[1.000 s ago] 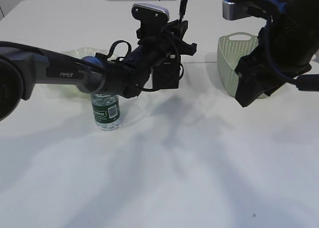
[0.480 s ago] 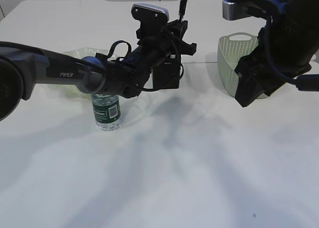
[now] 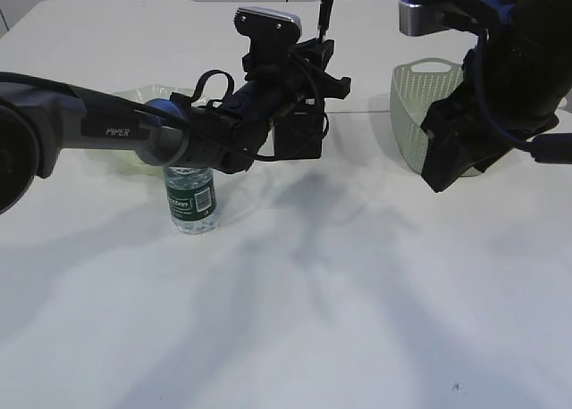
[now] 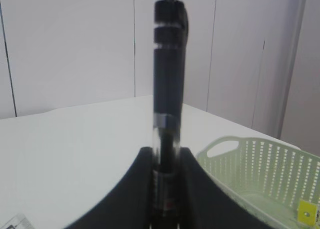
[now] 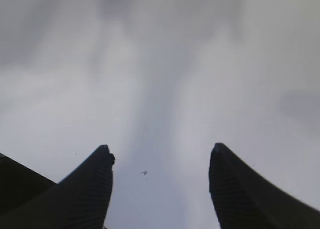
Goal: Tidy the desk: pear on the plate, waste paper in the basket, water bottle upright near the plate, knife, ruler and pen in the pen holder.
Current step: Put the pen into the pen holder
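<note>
Left pincer [image 4: 167,209] clamped on upright pen [image 4: 168,89] above pen holder [image 3: 299,134]; right pincer [image 5: 160,189] spread wide, empty, over desk [image 3: 357,293].

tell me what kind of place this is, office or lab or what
Probably a robot lab's mock desk: a bare white table with two robot arms, plain white wall panels behind, and a few props such as the water bottle and basket.

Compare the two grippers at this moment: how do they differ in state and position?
The left gripper is shut on a dark pen held upright; the right gripper is open with nothing between its fingers. The left gripper sits above the black pen holder; the right gripper hangs over bare table beside the green basket. Both have dark curved fingers and are off the table.
</note>
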